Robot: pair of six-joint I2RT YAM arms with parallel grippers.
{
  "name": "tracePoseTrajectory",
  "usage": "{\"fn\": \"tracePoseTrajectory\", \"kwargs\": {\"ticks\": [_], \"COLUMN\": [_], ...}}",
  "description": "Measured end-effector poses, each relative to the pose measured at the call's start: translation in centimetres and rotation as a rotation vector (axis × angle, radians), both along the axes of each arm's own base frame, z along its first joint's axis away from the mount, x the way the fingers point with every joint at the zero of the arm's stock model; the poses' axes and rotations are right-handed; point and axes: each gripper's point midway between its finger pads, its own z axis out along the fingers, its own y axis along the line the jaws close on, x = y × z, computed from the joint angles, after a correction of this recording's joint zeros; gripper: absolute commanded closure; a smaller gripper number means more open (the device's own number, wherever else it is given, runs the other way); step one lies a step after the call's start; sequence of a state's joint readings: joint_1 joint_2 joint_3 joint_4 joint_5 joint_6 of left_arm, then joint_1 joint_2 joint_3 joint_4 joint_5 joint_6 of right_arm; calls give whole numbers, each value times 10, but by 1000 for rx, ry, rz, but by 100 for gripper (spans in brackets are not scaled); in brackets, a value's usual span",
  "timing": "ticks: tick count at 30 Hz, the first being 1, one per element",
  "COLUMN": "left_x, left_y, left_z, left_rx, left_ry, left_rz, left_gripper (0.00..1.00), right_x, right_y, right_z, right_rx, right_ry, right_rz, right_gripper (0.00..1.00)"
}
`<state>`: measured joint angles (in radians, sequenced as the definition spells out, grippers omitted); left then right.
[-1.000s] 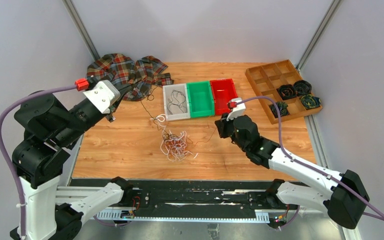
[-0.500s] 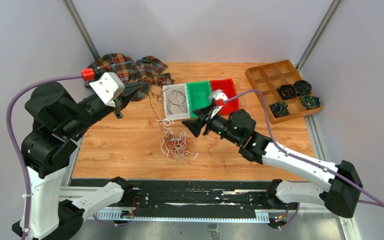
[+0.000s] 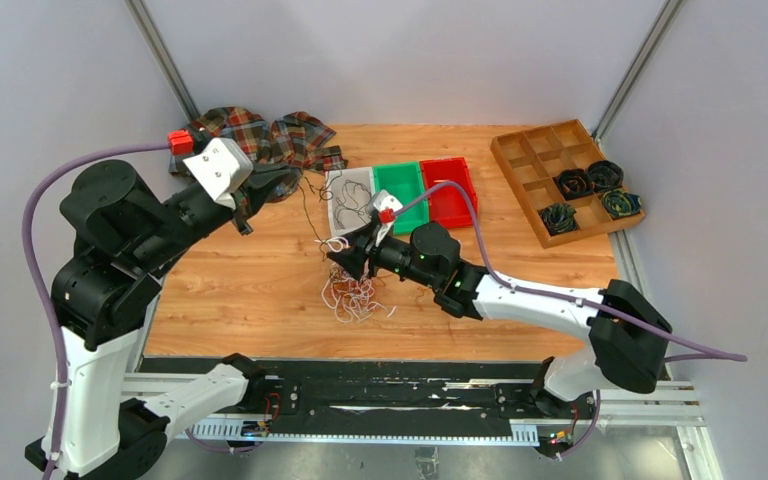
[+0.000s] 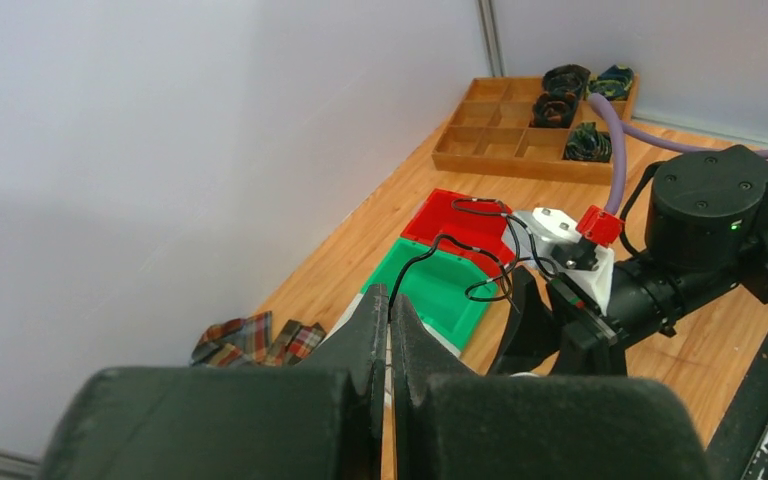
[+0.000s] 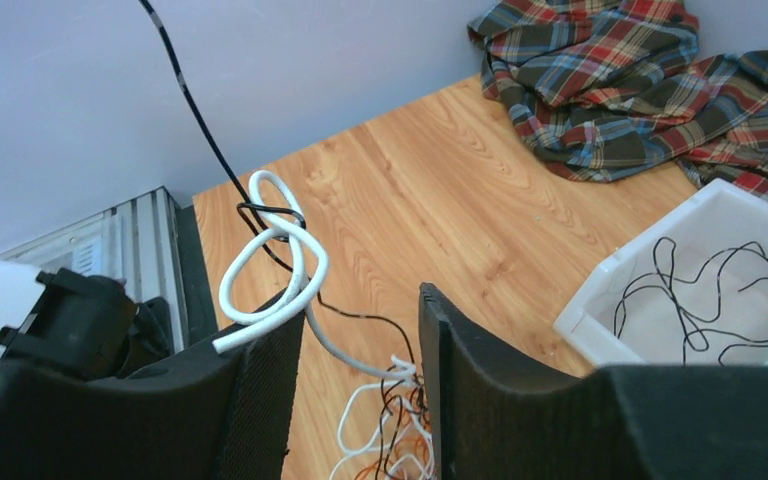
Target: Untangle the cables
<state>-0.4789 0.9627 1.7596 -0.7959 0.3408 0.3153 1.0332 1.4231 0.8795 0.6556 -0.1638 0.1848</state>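
Cables get a second helper

The cables (image 3: 353, 292) lie in a small messy bunch on the wood surface (image 3: 250, 290), just in front of the white bin (image 5: 590, 320). One black cable (image 5: 205, 130) runs up tight from the bunch to the left end effector (image 4: 388, 318), which pinches it. A second ago the right end effector (image 3: 346, 257) was by the red bin (image 3: 448, 190). Now it hangs over the bunch, fingers apart, holding nothing. I think it will pull a strand free. The right wrist view shows a white loop (image 5: 278, 250) knotted round the black cable. The left wrist view shows the pinch.
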Motion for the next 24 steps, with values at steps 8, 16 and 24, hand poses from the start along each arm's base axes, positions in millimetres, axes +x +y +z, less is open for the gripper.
{"fn": "tracePoseTrajectory", "kwargs": {"ticks": [8, 16, 24], "left_x": [-3, 4, 15], "left_y": [1, 9, 20], "left_z": [1, 2, -2], "left_rx": [-15, 7, 13], "left_ry": [5, -21, -30], "left_rz": [1, 54, 138], "left_gripper": [100, 100, 100], "right_x": [8, -1, -14], "right_y": [8, -23, -55], "right_z": [-2, -8, -2], "right_rx": [5, -2, 10], "right_ry": [-6, -2, -7], "right_rz": [-18, -63, -94], "right_gripper": [99, 99, 100]}}
